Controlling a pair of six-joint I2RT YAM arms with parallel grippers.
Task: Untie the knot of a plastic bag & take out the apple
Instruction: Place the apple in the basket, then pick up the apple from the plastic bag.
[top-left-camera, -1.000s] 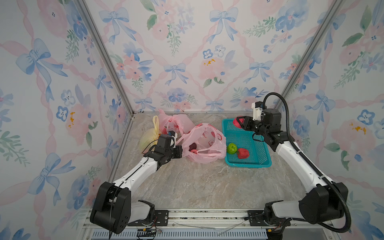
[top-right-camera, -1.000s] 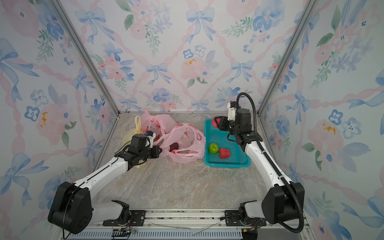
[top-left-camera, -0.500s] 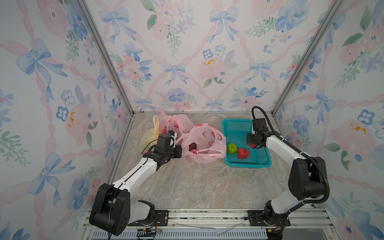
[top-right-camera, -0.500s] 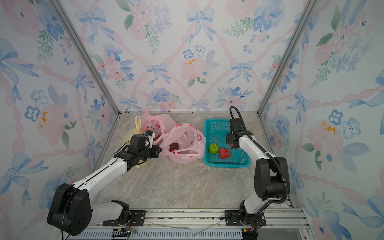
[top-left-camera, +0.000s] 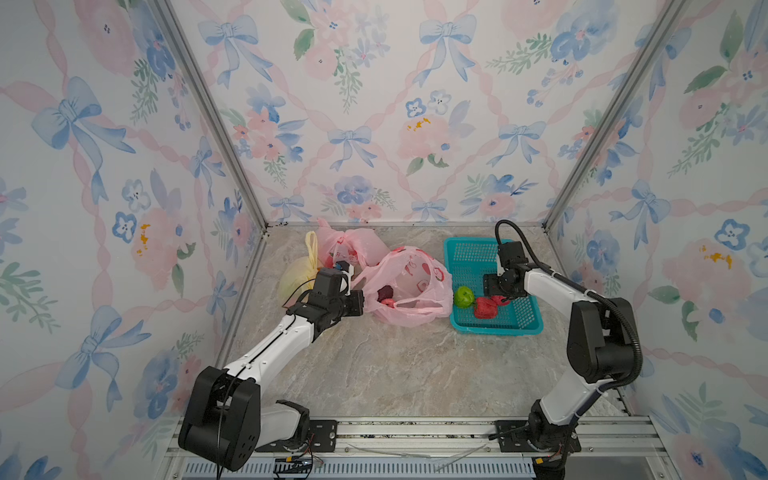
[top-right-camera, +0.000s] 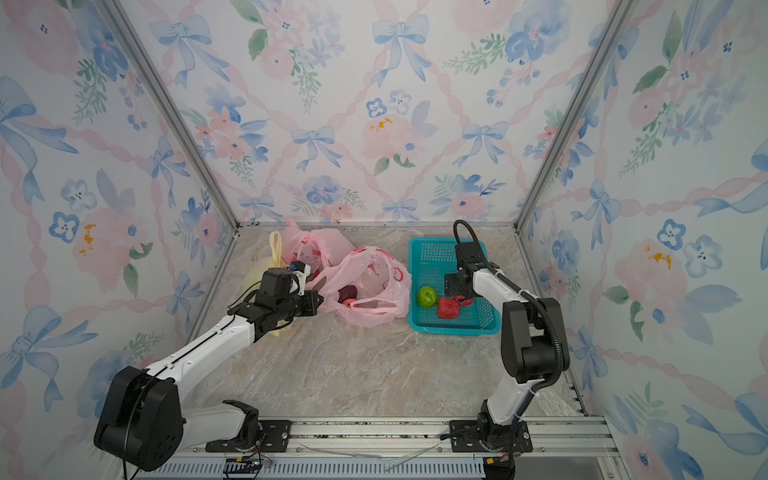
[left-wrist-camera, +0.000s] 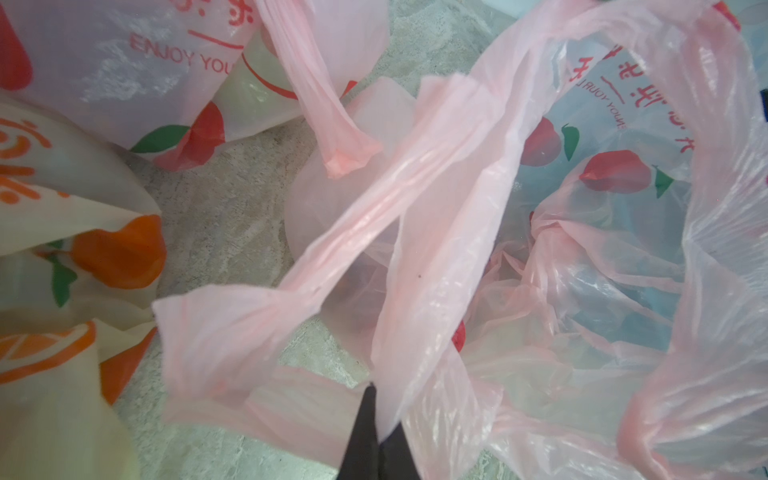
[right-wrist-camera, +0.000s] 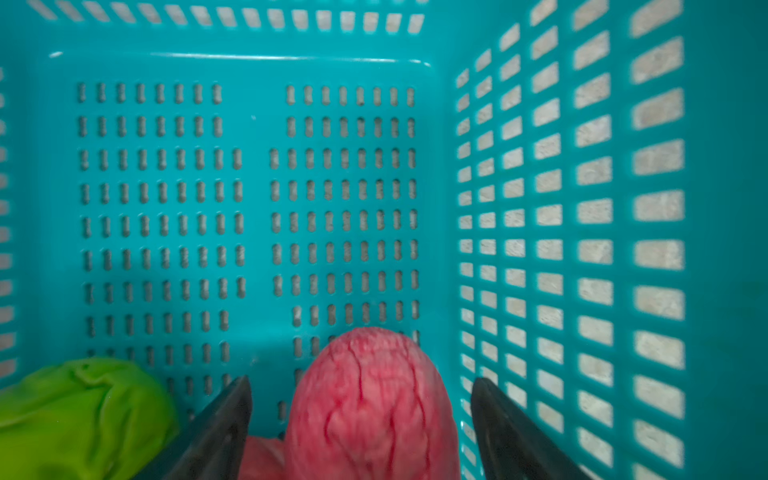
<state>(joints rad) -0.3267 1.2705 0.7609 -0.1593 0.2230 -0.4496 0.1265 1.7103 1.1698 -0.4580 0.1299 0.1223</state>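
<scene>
Left gripper is pinched closed on the rim of the open pink bag, which lies on the tabletop between a second pink bag, a yellow bag and the teal basket; a dark red fruit sits inside the open bag. Right gripper is inside the basket with jaws spread wide either side of a wrinkled red apple, not clamping it. A green apple and another red piece lie just beside it in the basket.
</scene>
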